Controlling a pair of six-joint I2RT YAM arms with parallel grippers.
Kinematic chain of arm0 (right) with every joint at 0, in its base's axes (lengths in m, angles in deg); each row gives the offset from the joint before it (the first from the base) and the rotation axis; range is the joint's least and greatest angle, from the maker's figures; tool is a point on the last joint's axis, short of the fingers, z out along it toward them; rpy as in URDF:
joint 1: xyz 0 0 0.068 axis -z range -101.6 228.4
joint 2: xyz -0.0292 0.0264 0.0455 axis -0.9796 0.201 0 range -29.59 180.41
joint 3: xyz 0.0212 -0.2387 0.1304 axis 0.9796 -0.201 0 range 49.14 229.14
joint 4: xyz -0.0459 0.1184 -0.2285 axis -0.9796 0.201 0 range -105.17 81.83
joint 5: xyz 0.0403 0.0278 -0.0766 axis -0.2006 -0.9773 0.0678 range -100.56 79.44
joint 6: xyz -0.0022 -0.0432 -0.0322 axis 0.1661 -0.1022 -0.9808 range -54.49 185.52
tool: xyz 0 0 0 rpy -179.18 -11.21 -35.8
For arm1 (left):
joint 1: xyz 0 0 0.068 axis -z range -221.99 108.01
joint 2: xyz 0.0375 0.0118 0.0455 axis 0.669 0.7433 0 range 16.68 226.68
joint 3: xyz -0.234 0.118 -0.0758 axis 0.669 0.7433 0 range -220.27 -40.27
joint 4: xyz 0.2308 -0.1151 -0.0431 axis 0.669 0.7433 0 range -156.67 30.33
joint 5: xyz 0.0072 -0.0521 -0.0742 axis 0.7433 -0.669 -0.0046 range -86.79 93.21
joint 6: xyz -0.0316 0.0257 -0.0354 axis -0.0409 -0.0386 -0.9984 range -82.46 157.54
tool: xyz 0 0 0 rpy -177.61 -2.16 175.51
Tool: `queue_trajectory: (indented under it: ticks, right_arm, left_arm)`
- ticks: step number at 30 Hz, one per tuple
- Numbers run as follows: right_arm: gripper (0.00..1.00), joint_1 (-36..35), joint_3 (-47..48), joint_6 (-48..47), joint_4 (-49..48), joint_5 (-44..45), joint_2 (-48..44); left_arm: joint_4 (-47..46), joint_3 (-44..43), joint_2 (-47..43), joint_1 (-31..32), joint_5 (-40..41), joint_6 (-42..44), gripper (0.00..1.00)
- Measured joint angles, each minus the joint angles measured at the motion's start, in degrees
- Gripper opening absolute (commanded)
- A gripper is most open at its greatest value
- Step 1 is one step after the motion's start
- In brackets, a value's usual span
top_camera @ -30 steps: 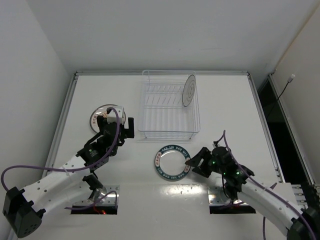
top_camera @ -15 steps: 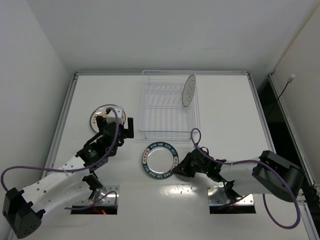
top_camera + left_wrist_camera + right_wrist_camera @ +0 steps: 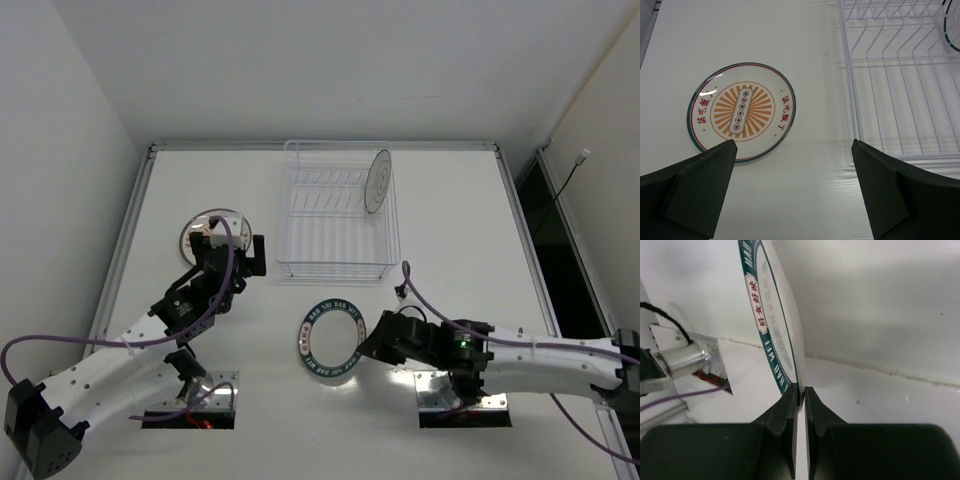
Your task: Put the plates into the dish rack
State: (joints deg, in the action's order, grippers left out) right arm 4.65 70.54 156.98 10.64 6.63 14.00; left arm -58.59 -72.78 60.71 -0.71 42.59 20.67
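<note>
My right gripper (image 3: 366, 344) (image 3: 800, 390) is shut on the right rim of the white plate with the teal lettered rim (image 3: 331, 339) (image 3: 771, 320), which is tilted up off the table in front of the dish rack (image 3: 338, 262) (image 3: 900, 80). A greyish plate with a dark rim (image 3: 378, 180) (image 3: 952, 25) stands upright in the rack's back right slot. The orange sunburst plate (image 3: 200, 230) (image 3: 742, 111) lies flat left of the rack. My left gripper (image 3: 233, 248) (image 3: 794, 145) hovers open just near of it, holding nothing.
The rack's near rows of tines (image 3: 890, 55) hold nothing. Metal base plates (image 3: 452, 396) sit at the near table edge. A purple cable (image 3: 425, 300) loops off the right arm. A raised rail (image 3: 130, 240) borders the table's left side.
The right gripper closed on the teal plate's rim, swept it left, then back right, and tipped it up on edge. The left arm barely moved.
</note>
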Motion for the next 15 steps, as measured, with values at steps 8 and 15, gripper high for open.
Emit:
queue_trajectory:
  ticks: [8,15]
  right_arm:
    - [0.0,-4.5,32.41,-5.95,28.17,15.69,8.0]
    - [0.0,-0.87,64.96,-10.75,47.01,38.49,21.88]
  left_arm:
    - [0.07,0.0,-0.96,0.0,1.18,0.0,1.0]
    - [0.07,0.0,-1.14,0.02,1.73,-0.17,1.0]
